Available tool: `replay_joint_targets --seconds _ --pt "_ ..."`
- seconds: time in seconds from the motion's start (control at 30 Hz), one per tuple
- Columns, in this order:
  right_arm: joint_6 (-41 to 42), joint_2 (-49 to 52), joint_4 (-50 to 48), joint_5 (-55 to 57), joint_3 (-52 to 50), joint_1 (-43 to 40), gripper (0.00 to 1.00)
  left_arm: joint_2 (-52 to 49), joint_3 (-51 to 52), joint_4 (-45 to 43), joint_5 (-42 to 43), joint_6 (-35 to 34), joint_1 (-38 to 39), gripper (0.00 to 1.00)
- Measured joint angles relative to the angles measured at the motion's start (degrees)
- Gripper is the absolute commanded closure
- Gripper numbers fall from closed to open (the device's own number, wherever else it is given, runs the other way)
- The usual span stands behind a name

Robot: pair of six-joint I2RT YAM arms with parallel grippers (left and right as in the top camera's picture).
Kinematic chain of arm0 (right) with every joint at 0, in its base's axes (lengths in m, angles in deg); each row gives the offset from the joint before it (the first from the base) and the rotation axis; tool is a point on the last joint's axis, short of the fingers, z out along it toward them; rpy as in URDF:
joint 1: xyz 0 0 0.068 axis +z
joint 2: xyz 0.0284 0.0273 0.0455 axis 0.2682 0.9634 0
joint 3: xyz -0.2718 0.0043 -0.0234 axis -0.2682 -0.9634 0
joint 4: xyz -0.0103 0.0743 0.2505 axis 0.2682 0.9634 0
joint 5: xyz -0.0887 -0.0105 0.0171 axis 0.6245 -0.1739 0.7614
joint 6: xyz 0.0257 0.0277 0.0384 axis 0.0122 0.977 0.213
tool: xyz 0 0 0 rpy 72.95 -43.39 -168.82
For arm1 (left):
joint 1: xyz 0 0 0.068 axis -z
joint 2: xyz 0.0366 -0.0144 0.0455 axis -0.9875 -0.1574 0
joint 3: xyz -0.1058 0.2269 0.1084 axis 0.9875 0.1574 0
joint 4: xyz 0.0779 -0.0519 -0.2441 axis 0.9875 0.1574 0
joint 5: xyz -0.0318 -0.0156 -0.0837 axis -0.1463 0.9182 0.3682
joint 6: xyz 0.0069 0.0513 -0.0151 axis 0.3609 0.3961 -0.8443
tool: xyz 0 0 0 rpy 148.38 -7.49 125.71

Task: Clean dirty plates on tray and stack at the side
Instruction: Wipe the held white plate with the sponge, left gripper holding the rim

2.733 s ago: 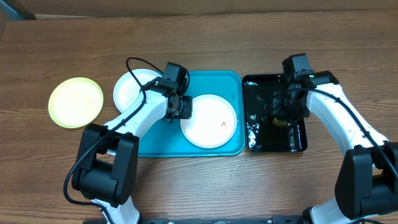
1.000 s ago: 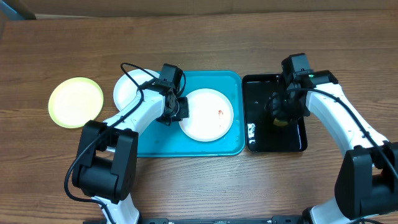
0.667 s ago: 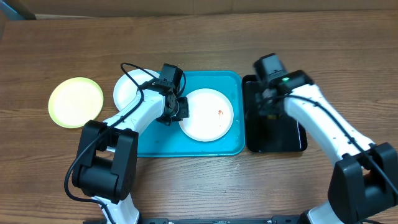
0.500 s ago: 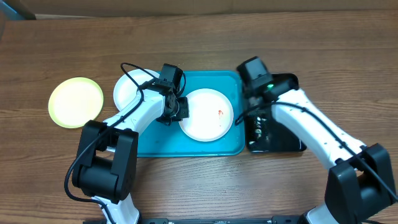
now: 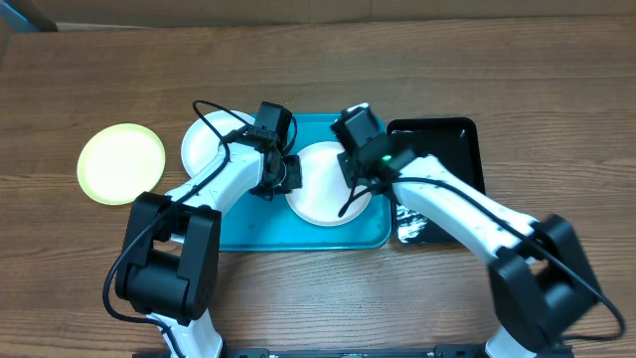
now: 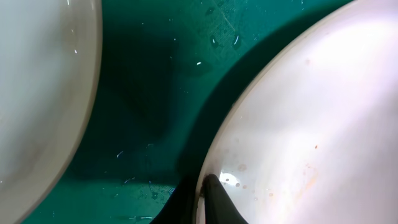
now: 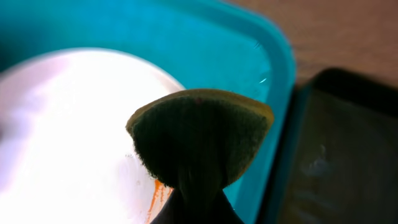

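A white plate (image 5: 318, 194) lies on the turquoise tray (image 5: 260, 231). My left gripper (image 5: 289, 174) is shut on its left rim; the pinch shows in the left wrist view (image 6: 204, 186) on the plate's edge (image 6: 298, 112). My right gripper (image 5: 360, 171) is over the plate's right side, shut on a dark green sponge (image 7: 200, 135). An orange smear (image 7: 157, 193) on the plate (image 7: 68, 124) shows just beside the sponge. A second white plate (image 5: 207, 139) lies at the tray's left edge. The pale yellow plate (image 5: 121, 162) lies on the table at the left.
The black tray (image 5: 447, 149) with wet glints stands right of the turquoise tray, also in the right wrist view (image 7: 348, 143). The second white plate fills the left of the left wrist view (image 6: 37, 93). Brown wooden table all around.
My right arm has swung left from the black tray, carrying the sponge, to over the white plate. My left gripper has shut on the plate's rim.
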Motion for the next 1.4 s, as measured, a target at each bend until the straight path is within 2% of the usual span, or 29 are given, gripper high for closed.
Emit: replay_joint_targets --seconds 0.2,0.4,0.5,0.57,0.6,0.67,0.77,0.83,0.9,0.93,0.97,1.4 --pt "0.2 5.6 0.0 0.9 -0.7 0.5 0.96 0.0 0.0 0.0 0.0 0.0 0.0 0.92" --pt "0.3 8.6 -0.9 -0.2 -0.7 0.5 0.83 0.0 0.0 0.0 0.0 0.0 0.0 0.91" --pt "0.4 9.1 -1.3 -0.7 -0.7 0.5 0.82 0.0 0.0 0.0 0.0 0.0 0.0 0.9" --pt "0.5 9.1 -1.4 -0.8 -0.7 0.5 0.82 0.0 0.0 0.1 0.0 0.0 0.0 0.9" --pt "0.5 9.1 -1.4 -0.8 -0.7 0.5 0.9 0.0 0.0 0.1 0.0 0.0 0.0 0.89" --pt "1.4 9.1 -1.3 -0.9 -0.7 0.5 0.96 0.0 0.0 0.2 0.0 0.0 0.0 0.89" --pt "3.5 9.1 -0.9 -1.7 -0.6 0.5 0.96 0.0 0.0 0.2 0.0 0.0 0.0 0.89" --pt "4.3 9.1 -0.8 -2.8 -0.6 0.3 0.9 0.0 0.0 0.2 0.0 0.0 0.0 0.89" --pt "4.9 9.1 -0.8 -3.8 -0.5 0.3 0.89 0.0 0.0 0.3 0.0 0.0 0.0 0.88" --pt "5.2 9.1 -0.8 -4.3 -0.5 0.3 0.9 0.0 0.0 0.3 0.0 0.0 0.0 0.88" --pt "5.3 9.1 -0.8 -4.7 -0.5 0.3 0.96 0.0 0.0 0.3 0.0 0.0 0.0 0.88" --pt "8.5 9.1 0.8 -9.3 0.1 0.3 0.96 0.0 0.0 0.4 0.0 0.0 0.0 0.88"
